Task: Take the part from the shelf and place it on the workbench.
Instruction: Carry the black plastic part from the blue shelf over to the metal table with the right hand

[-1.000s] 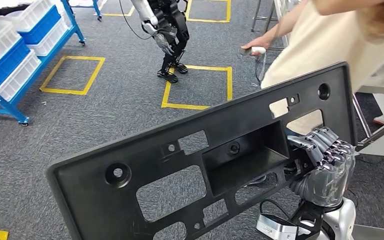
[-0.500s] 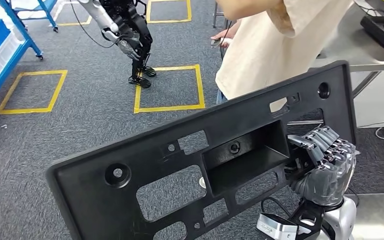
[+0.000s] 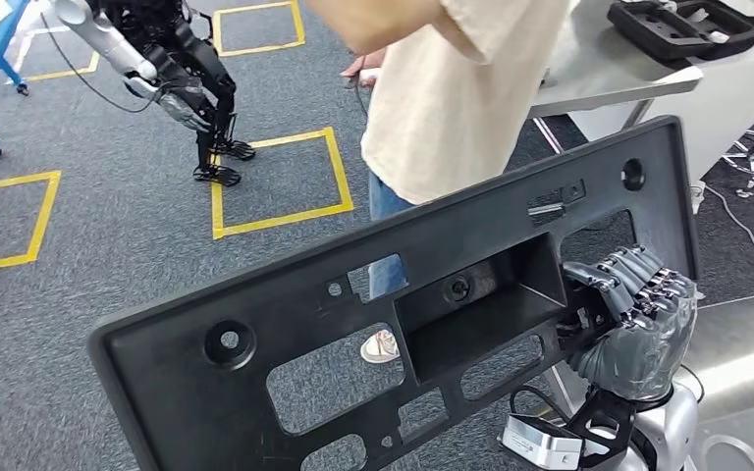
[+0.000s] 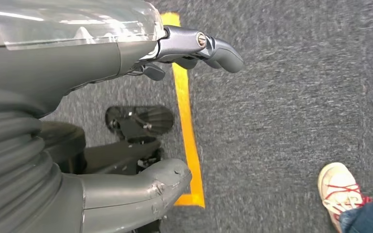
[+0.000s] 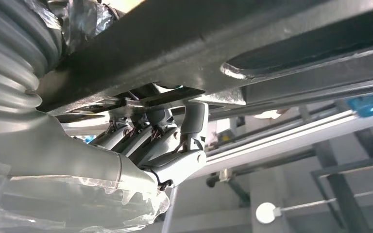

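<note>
A large flat black plastic part point(image 3: 285, 324) with several cut-outs and a deep rectangular recess is held up across the head view, tilted up to the right. My right hand point(image 3: 636, 314) grips it near its right end, fingers curled over an opening beside the recess. From the right wrist camera the part point(image 5: 252, 39) runs overhead with my fingers point(image 5: 175, 141) hooked on it. My left hand point(image 4: 175, 107) hangs over the carpet with its fingers apart and nothing in it. The white workbench point(image 3: 648, 69) stands at the upper right.
A person in a beige shirt point(image 3: 461, 88) stands close behind the part, a shoe point(image 4: 342, 187) on the carpet. Another humanoid robot point(image 3: 172, 69) stands at the upper left beside yellow floor squares point(image 3: 280, 172). A black part point(image 3: 692, 25) lies on the workbench.
The whole scene has slid left as the camera turned right; the blue shelving has mostly left the picture and more of the workbench has come in. The part stays in my right hand's grip.
</note>
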You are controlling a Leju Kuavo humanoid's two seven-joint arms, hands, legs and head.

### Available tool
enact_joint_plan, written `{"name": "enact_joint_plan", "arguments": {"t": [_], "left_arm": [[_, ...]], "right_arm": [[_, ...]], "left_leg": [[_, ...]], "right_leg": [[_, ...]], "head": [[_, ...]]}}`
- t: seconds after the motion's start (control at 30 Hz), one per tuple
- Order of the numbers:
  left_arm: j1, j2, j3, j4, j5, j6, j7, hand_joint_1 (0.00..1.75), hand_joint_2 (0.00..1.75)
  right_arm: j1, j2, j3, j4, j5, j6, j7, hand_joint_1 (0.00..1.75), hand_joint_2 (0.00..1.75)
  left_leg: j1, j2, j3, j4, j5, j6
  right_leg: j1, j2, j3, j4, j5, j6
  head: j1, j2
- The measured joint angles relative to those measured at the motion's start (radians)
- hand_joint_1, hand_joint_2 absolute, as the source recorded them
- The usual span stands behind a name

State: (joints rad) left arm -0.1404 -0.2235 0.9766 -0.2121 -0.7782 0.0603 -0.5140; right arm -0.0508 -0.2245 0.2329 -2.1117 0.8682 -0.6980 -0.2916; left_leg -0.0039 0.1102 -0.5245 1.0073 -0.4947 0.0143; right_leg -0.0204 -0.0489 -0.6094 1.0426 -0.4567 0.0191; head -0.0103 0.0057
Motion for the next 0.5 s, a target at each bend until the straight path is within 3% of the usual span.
{"name": "enact_joint_plan", "arguments": {"t": [0.03, 0.1, 0.17, 0.2, 0.23, 0.27, 0.3, 0.33, 0.4, 0.47, 0.5], "left_arm": [[-0.002, 0.0, 0.0, 0.0, 0.0, 0.002, -0.001, 0.0, 1.75], [-0.003, 0.0, 0.0, 0.0, 0.0, 0.006, -0.002, 0.0, 1.75], [-0.001, 0.0, 0.0, 0.0, -0.001, 0.009, -0.001, 0.0, 1.75], [0.001, 0.0, 0.0, 0.0, -0.001, 0.01, 0.0, 0.0, 1.75], [0.003, 0.0, 0.0, 0.0, -0.001, 0.011, 0.001, 0.0, 1.75], [0.005, 0.0, 0.0, 0.0, -0.001, 0.012, 0.002, 0.0, 1.75], [0.006, 0.0, 0.0, 0.0, -0.001, 0.012, 0.002, 0.0, 1.75], [0.006, 0.0, 0.0, 0.0, -0.001, 0.013, 0.002, 0.0, 1.75], [0.007, 0.002, 0.0, 0.0, -0.001, 0.013, 0.003, 0.0, 1.75], [0.008, 0.004, 0.0, 0.0, -0.001, 0.015, 0.006, 0.0, 1.75], [0.008, 0.004, 0.0, 0.0, -0.001, 0.016, 0.007, 0.0, 1.75]], "right_arm": [[0.0, 0.0, 0.0, 0.0, 0.0, 0.0, 0.0, 1.75, 1.75], [0.0, 0.0, 0.0, 0.0, 0.0, 0.0, 0.0, 1.75, 1.75], [0.001, 0.0, 0.0, 0.0, 0.0, 0.0, 0.001, 1.75, 1.75], [0.002, 0.0, 0.0, 0.0, -0.001, 0.0, 0.001, 1.75, 1.75], [0.004, -0.001, 0.0, 0.0, -0.001, 0.0, 0.001, 1.75, 1.75], [0.006, -0.001, 0.0, 0.0, -0.001, 0.0, 0.001, 1.75, 1.75], [0.008, 0.0, 0.0, 0.0, -0.001, 0.0, 0.001, 1.75, 1.75], [0.01, 0.0, 0.0, 0.0, -0.001, 0.0, 0.001, 1.75, 1.75], [0.012, 0.0, 0.0, 0.0, -0.001, 0.0, 0.001, 1.75, 1.75], [0.017, -0.001, 0.0, 0.0, -0.001, 0.0, 0.001, 1.75, 1.75], [0.02, -0.001, 0.0, 0.0, -0.002, 0.0, 0.002, 1.75, 1.75]], "left_leg": [[0.002, -0.001, 0.002, 0.002, -0.004, -0.006], [0.008, -0.037, -0.011, 0.039, -0.036, -0.017], [0.012, -0.086, -0.061, 0.152, -0.102, -0.021], [0.013, -0.096, -0.093, 0.222, -0.132, -0.021], [0.013, -0.1, -0.12, 0.276, -0.148, -0.019], [0.012, -0.102, -0.132, 0.298, -0.144, -0.015], [0.01, -0.105, -0.127, 0.28, -0.12, -0.008], [0.008, -0.113, -0.105, 0.227, -0.082, 0.0], [0.001, -0.158, -0.046, 0.085, -0.016, 0.018], [-0.004, -0.19, -0.013, 0.013, 0.005, 0.03], [-0.006, -0.186, -0.009, 0.008, 0.005, 0.032]], "right_leg": [[0.0, 0.01, -0.001, 0.0, 0.0, -0.007], [-0.002, 0.03, -0.002, -0.003, 0.004, -0.02], [0.0, 0.049, -0.004, -0.004, 0.006, -0.03], [0.003, 0.06, -0.005, -0.004, 0.007, -0.033], [0.007, 0.073, -0.005, -0.003, 0.007, -0.035], [0.01, 0.086, -0.005, -0.003, 0.008, -0.036], [0.013, 0.1, -0.004, -0.003, 0.008, -0.036], [0.014, 0.113, -0.003, -0.003, 0.009, -0.036], [0.014, 0.138, -0.003, -0.002, 0.011, -0.034], [0.007, 0.16, -0.007, -0.003, 0.016, -0.026], [0.004, 0.171, -0.01, -0.006, 0.02, -0.02]], "head": [[0.0, 0.0], [0.0, 0.0], [0.0, 0.0], [0.0, 0.0], [0.0, 0.0], [0.0, 0.0], [0.0, 0.0], [0.0, 0.0], [0.0, 0.0], [0.0, 0.0], [0.0, 0.0]]}}
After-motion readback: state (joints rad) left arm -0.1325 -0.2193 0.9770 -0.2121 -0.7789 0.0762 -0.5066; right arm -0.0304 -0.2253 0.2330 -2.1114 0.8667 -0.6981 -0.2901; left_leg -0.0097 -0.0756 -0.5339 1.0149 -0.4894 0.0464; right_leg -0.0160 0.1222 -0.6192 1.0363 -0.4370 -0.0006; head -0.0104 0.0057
